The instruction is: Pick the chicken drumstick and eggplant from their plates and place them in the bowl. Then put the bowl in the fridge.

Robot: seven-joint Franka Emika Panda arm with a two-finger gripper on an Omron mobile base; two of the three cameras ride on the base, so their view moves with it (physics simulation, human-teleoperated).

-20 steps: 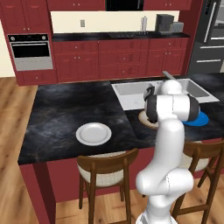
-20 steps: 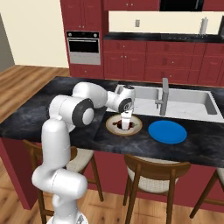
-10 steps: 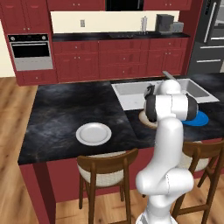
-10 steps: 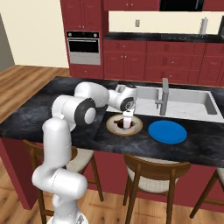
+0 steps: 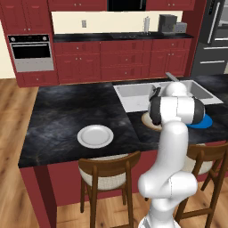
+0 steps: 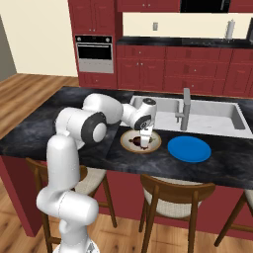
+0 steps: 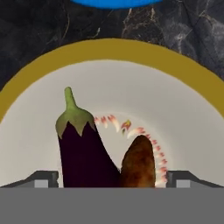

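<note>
Poised over the round shallow bowl with a tan wooden-looking rim and pale cream inside (image 7: 131, 57), the robot's two-finger gripper (image 6: 145, 142) has its jaws spread wide, their tips standing far apart at either side of the hand view and gripping nothing. Inside that bowl (image 6: 154, 146) lie the dark purple eggplant with a green cap and stem (image 7: 83, 151) and, touching its right side, the small golden-brown chicken drumstick (image 7: 138, 162), both resting near the middle of the cream surface. Just right of the bowl on the counter sits the bright blue round flat plate (image 6: 189, 149), bare, and well to the left lies the plain white round flat plate (image 5: 95, 136), also bare. All three rest on the black marbled island countertop (image 5: 67, 116), which has a pale sink basin (image 6: 212, 112) with a grey faucet (image 6: 184, 108) on its far side and wooden stools with cream seats (image 5: 107, 171) along its near side. Red cabinets (image 5: 124, 62) line the far wall, with a silver built-in wall oven (image 5: 31, 53) at the left and the tall dark grey fridge with silver bar handles (image 5: 214, 40) at the far right, its upper door open.
</note>
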